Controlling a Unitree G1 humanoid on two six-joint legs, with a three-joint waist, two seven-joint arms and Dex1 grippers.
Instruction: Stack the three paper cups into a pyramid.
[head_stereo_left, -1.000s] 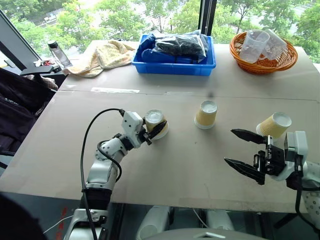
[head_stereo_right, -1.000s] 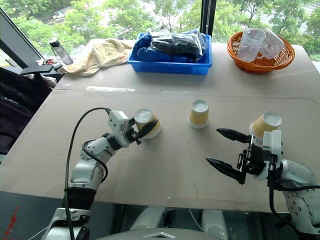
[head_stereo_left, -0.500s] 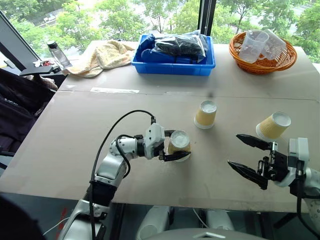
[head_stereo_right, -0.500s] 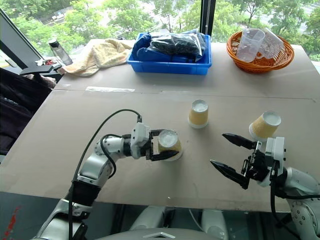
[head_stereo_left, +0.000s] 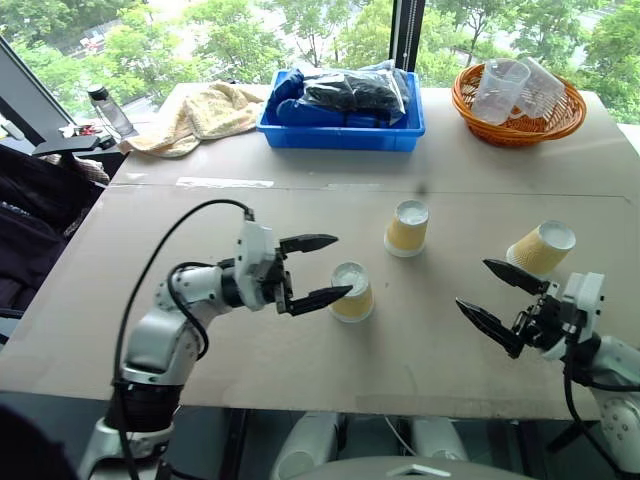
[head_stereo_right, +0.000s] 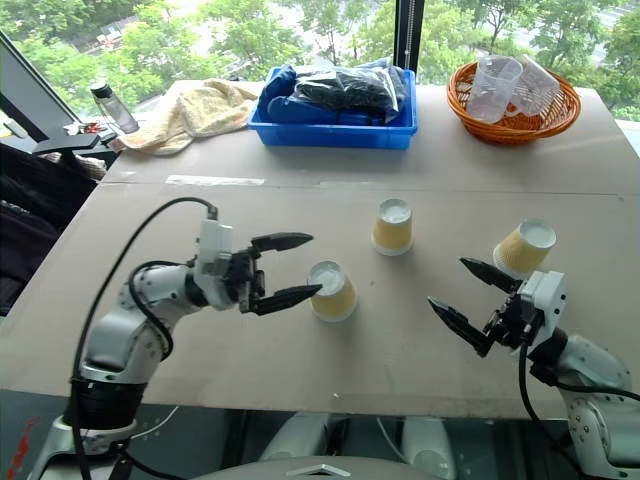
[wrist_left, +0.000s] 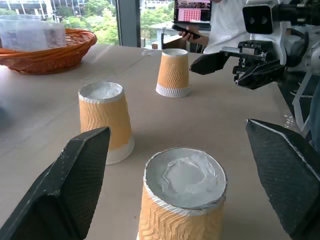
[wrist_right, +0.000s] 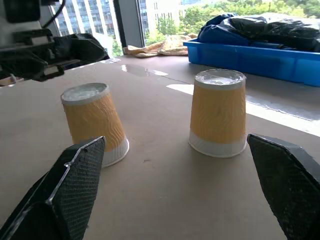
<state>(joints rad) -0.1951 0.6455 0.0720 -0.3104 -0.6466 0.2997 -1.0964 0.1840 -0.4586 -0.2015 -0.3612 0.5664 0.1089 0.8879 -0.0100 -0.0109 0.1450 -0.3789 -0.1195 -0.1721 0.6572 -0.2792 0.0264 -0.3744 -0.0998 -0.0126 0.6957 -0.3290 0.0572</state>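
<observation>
Three tan ribbed paper cups, all upside down, white base up, each standing apart on the tabletop (head_stereo_left: 120, 330); none is stacked.
- Near cup (head_stereo_left: 351, 291): just beside the left claw's lower fingertip, not gripped.
- Middle cup (head_stereo_left: 407, 228): farther back, near the first but with a clear gap between them.
- Right cup (head_stereo_left: 542, 249): well apart toward the right edge, just behind the right claw. It looks tilted in the head views, but stands flat in the left wrist view.

Left claw (head_stereo_left: 312, 270): released, jaws spread wide, pointing sideways at the near cup, holding nothing.
Right claw (head_stereo_left: 499, 301): released, jaws wide, empty, low over the right side of the tabletop.

Progress (judgement): early. The near and middle cups look like the intended base pair, but the gap is probably too wide to carry a top cup. Left to do: close the base gap if needed, grasp the right cup, and set it across the two bases.

Surroundings: blue bin (head_stereo_left: 345, 128) holding dark bags, orange wicker basket (head_stereo_left: 520, 115) with clear plastic measuring cups, a yellow towel (head_stereo_left: 200, 112), a bottle (head_stereo_left: 105, 108) at the far left.

Writing: no brand, label or print readable on any cup or container.
</observation>
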